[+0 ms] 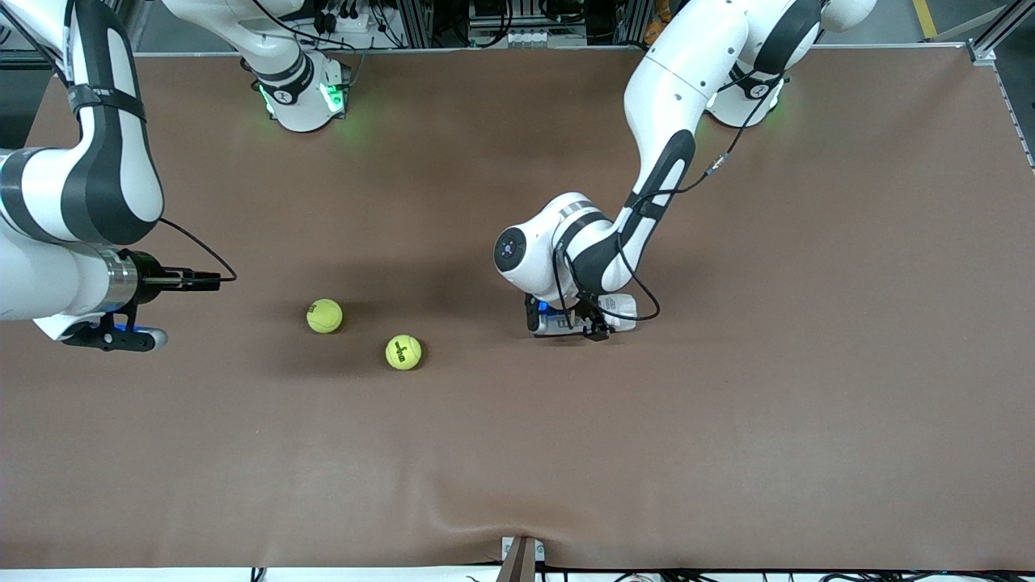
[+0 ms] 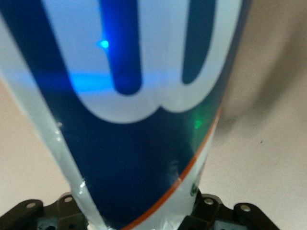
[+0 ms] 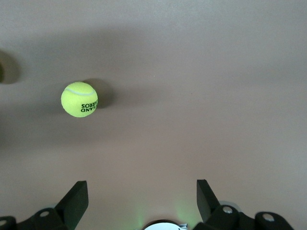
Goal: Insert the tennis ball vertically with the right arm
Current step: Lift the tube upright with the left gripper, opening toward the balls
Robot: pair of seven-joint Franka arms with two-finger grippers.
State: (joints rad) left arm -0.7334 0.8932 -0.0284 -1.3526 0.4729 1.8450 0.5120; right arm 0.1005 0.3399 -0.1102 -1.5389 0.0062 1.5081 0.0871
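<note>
Left gripper clamped on the lying ball can. Right gripper, jaws wide and empty, waits above the table; lettered tennis ball lies ahead, to be grasped once the can stands upright.

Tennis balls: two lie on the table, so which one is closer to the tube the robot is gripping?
The tennis ball nearer the front camera, with dark lettering showing. The other ball lies farther toward the right arm's end.

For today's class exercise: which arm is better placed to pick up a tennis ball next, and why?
Right. The right gripper is open and empty with a tennis ball in view, while the left gripper is shut on the can.
</note>
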